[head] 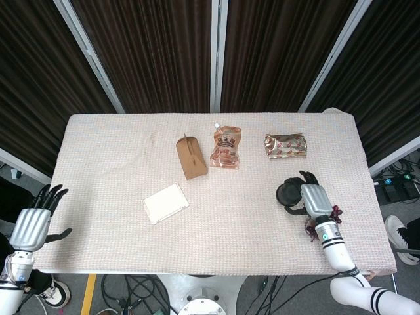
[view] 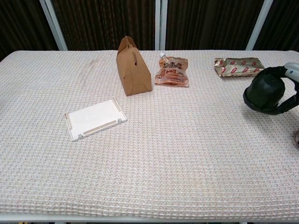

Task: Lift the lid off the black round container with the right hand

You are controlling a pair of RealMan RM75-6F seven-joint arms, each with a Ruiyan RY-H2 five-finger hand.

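At the table's near left corner, just off the edge, the left hand [head: 34, 223] hangs with its fingers spread and nothing in them. Near the right edge, the right hand [head: 315, 202] holds the black container [view: 264, 90] from its right side, fingers and thumb around its sides; the chest view shows the dark round shape tilted within that grasp, but whether lid and body have parted cannot be told. A white tray [head: 165, 203] lies flat left of centre on the table [head: 249, 243]. Farther back a brown paper box [view: 133, 67] stands upright, a spouted pouch [view: 172, 72] lies just beside it, and a foil packet [view: 236, 66] rests toward the far right corner.
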